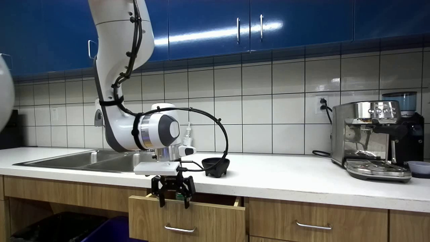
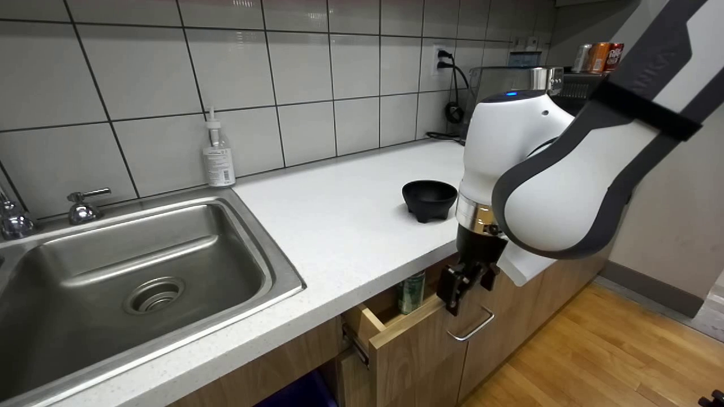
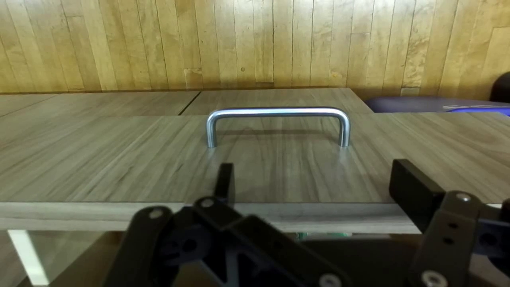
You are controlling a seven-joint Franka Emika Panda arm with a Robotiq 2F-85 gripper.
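Glossy blue cabinets (image 1: 208,30) hang above a wall of white tiles (image 1: 257,111), with a long white countertop (image 1: 275,171) running beneath. Leftmost in an exterior view, below the counter, sit a bin with a black liner (image 1: 63,224) and, beside it, a purple plastic bin (image 1: 113,230); over them a double-basin stainless-steel sink (image 1: 107,164) is set into the counter. Next, the white-and-grey robot arm (image 1: 117,43) is bent downward, its black two-fingered gripper (image 1: 174,203) pointing straight down in front of the counter's edge, fingers (image 1: 162,200) spread well apart. Right below, a light-brown wooden drawer (image 1: 215,220) stands partly open. The fingertips hang at the upper edge of its front panel; whether they touch the wood cannot be told. In the wrist view the drawer's silver bar handle (image 3: 278,112) shows beyond the fingertips, mostly in line with the gap between them. Inside the drawer, behind the front panel, a green cylindrical can (image 2: 411,292) stands upright. At the sink's back corner a clear bottle with a white pump (image 2: 219,164) stands before the tiles, and right of it a black bowl on short feet (image 1: 216,168) rests on the counter. Farther right come a closed wooden drawer (image 1: 285,215) with a similar silver handle (image 1: 313,227), a silver espresso machine (image 1: 338,134) on the counter, and, beside it, a black grinder with a clear top (image 1: 416,126).
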